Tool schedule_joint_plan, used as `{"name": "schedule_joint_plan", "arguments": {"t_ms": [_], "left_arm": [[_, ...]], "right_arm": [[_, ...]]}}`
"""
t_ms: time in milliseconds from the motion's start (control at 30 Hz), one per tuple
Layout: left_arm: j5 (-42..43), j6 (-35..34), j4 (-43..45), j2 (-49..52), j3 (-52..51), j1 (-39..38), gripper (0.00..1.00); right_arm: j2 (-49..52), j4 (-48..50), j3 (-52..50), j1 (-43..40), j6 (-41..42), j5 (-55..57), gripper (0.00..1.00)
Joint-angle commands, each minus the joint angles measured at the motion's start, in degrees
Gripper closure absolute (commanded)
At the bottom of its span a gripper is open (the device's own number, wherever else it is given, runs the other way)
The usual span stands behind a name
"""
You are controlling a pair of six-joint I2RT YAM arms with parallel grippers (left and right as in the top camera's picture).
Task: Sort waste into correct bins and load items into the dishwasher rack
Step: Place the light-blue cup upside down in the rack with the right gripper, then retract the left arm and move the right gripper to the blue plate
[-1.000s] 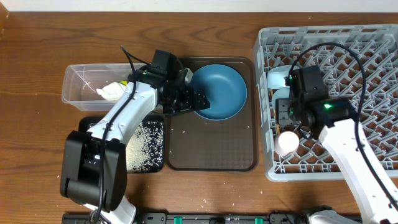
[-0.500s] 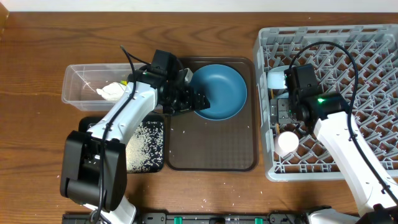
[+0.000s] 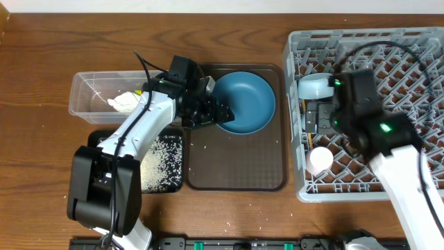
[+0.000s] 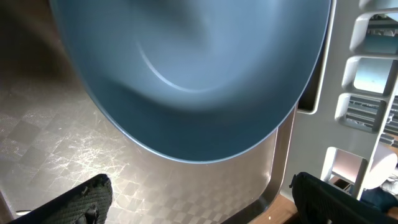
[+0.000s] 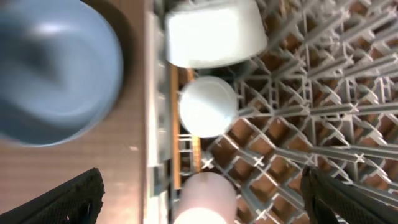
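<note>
The dark-blue plate lies on the brown serving tray. My left gripper is open at the plate's left rim, which lies just ahead of the fingertips. In the grey dishwasher rack, along its left side, sit the pale-blue bowl, a light-blue cup and the pink cup. My right gripper hangs wide open above the cups, holding nothing. Crumpled white paper sits in the clear tub. Rice covers the black tray.
The brown serving tray lies between the bins and the rack, its near half bare. Stray rice grains dot the table by its front edge. The rack's raised wall stands right beside the tray. The left arm reaches across the black tray.
My right gripper has opened wide and its arm has lifted above the rack's left side. The left arm and the plate have not moved.
</note>
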Motion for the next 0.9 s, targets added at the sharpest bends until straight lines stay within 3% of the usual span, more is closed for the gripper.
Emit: {"name": "schedule_joint_plan", "arguments": {"t_ms": [0,100,167,400,600,733,867], "left_arm": [[-0.2,0.3,-0.2,-1.0,0.4,0.0,0.05],[6.7,-0.5,-1.8,-1.2,0.9,0.8,0.05],[6.6,-0.3,-1.9,-1.8,2.1,1.9,0.05],[-10.9,-0.5,-9.4,-15.8,7.0,5.6,0.05],[-25.3,-0.5,-11.3,-31.5,7.4,9.0,0.05],[-27.2,-0.5,-11.7,-39.5,7.4,9.7,0.05],[-27.2,-0.5,-11.7,-45.4,7.4,9.7,0.05]], "right_arm": [[-3.7,-0.4,1.1,-0.2,-0.6,-8.1,0.01],[-5.2,-0.3,1.1,-0.2,-0.6,-15.8,0.01],[-5.2,-0.4,1.1,-0.2,-0.6,-19.7,0.01],[-3.1,1.2,1.0,1.5,-0.6,-23.6,0.01],[0.9,9.2,1.0,8.1,0.5,-23.0,0.04],[5.7,14.2,1.0,14.4,0.5,-17.6,0.09],[12.0,17.9,1.0,19.8,0.5,-10.7,0.23]]}}
